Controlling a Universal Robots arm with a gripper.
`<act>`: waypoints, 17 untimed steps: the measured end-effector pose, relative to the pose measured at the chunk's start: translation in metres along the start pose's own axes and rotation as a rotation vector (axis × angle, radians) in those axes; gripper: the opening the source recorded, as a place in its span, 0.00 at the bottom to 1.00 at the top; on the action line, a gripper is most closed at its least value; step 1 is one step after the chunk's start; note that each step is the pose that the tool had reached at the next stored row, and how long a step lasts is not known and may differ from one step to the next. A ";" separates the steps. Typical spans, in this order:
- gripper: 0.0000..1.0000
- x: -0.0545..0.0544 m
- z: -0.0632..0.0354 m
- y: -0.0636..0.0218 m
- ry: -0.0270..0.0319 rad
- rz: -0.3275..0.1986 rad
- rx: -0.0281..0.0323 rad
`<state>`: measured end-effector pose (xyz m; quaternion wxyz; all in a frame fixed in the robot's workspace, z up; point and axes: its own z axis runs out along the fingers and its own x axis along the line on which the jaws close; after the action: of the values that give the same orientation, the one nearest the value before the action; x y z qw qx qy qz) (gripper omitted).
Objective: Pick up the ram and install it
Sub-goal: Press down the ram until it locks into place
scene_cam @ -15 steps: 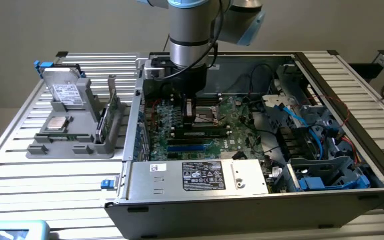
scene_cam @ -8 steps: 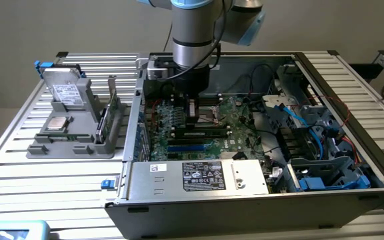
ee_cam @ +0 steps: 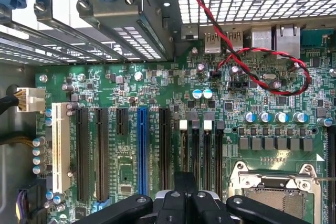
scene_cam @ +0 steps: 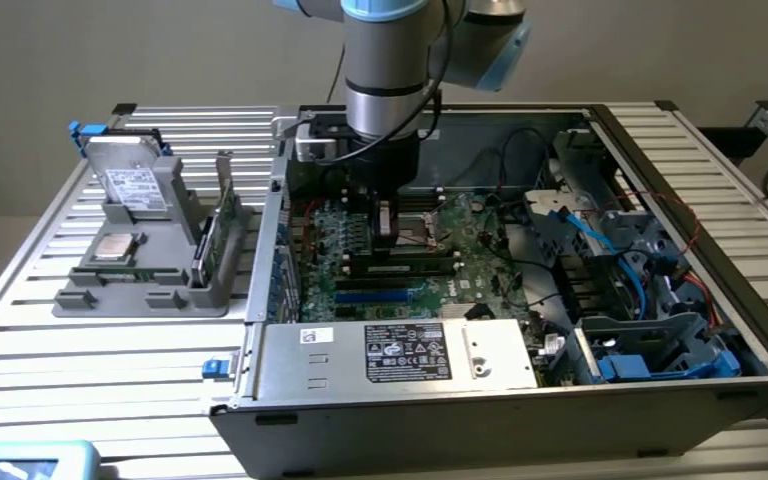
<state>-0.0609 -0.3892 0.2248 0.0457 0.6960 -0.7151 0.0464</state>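
My gripper reaches down into the open computer case, low over the green motherboard. Its black fingers are shut, with nothing visible between them. In the exterior view a long, thin dark stick, which I take for the ram, lies along the memory slots right under the fingertips. I cannot tell whether it is fully seated. In the wrist view the shut gripper sits over the black memory slots with white latches, and its fingers hide only their near end.
A grey holder at the exterior view's left carries a metal drive and a taller green card. The power supply box fills the case's near side. Cables and blue drive bays crowd its right. A red-black wire and the processor socket lie near the slots.
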 end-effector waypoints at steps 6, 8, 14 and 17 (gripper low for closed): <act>0.11 0.000 0.0010 0.0000 0.0003 0.001 0.0018; 0.11 0.000 0.0011 -0.0001 0.0004 0.001 0.0019; 0.11 0.000 -0.0022 -0.0152 -0.0004 0.001 0.0025; 0.11 0.000 -0.0065 -0.0249 0.0000 0.001 0.0023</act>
<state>-0.0360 -0.3892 0.2313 0.0449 0.6956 -0.7154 0.0473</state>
